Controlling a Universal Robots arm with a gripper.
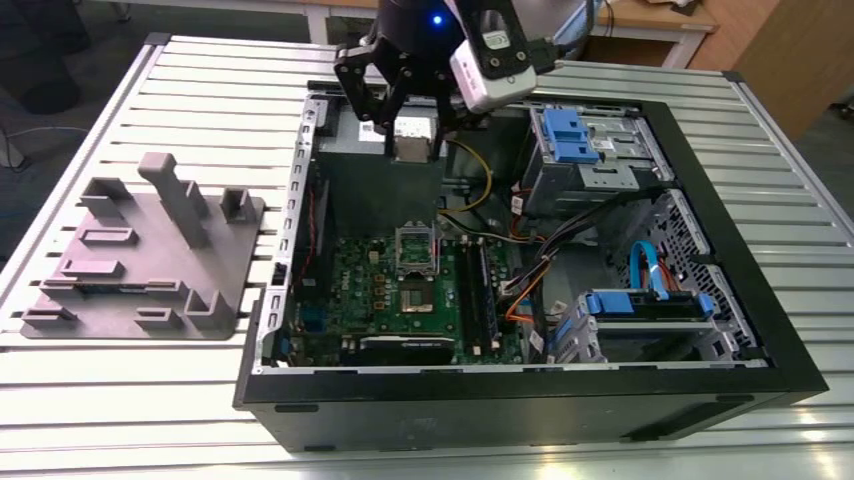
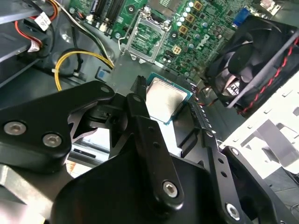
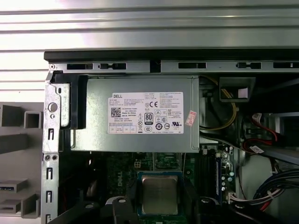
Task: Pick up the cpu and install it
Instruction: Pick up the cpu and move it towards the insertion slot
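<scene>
The cpu [image 1: 414,140], a thin square chip with a silvery top and a green rim, hangs in the air over the open computer case. My gripper [image 1: 414,135] is shut on it, with one black finger on each of two opposite edges. Both wrist views show the cpu [image 2: 163,99] [image 3: 160,193] held between the fingers [image 2: 140,100]. It is above the grey power supply [image 3: 140,114], short of the green motherboard [image 1: 387,300]. On the board the dark socket [image 1: 416,295] lies bare, and its metal frame [image 1: 416,245] [image 2: 145,37] is swung open.
A grey moulded fixture [image 1: 147,250] sits on the slatted table at the exterior view's left. Inside the case are blue drive cages [image 1: 581,130], loose coloured cables [image 1: 534,250] and a black fan [image 2: 252,60]. The case walls [image 1: 534,400] ring the board.
</scene>
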